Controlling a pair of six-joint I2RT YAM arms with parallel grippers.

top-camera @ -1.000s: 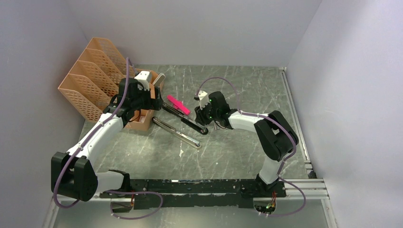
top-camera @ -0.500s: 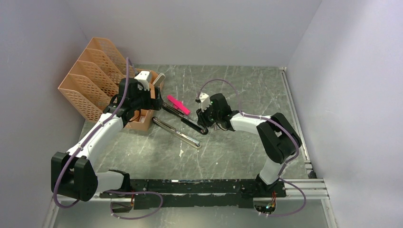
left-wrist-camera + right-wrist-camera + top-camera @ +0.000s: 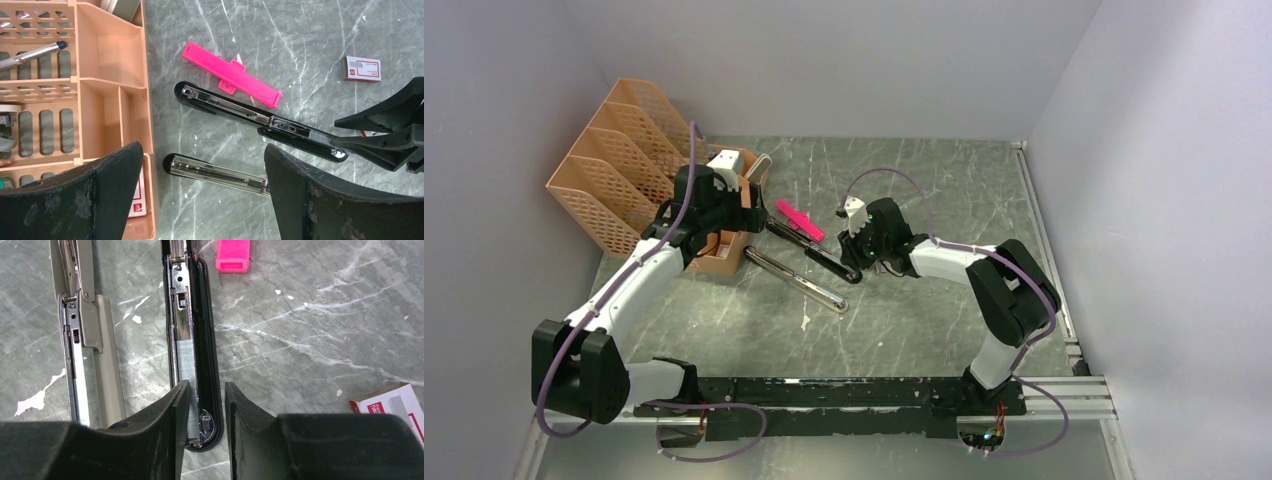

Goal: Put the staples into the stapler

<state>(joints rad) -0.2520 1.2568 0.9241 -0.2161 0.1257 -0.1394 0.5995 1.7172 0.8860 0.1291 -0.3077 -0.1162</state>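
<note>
stapler [image 3: 200,340]: open flat on table [image 3: 310,305]
staples [image 3: 184,360]: strip in its rail, only my right-wrist view shows it
right gripper [image 3: 206,386]: narrowed astride stapler's tip, pinch unclear
left gripper [image 3: 202,150]: spread, empty

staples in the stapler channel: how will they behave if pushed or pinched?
The staples are a thin, finely ribbed strip, so probably light and apt to snap if bent. Seated in the stapler channel, they'd likely slide lengthwise only. Shiny metal, so probably slippery to pinch.
</note>
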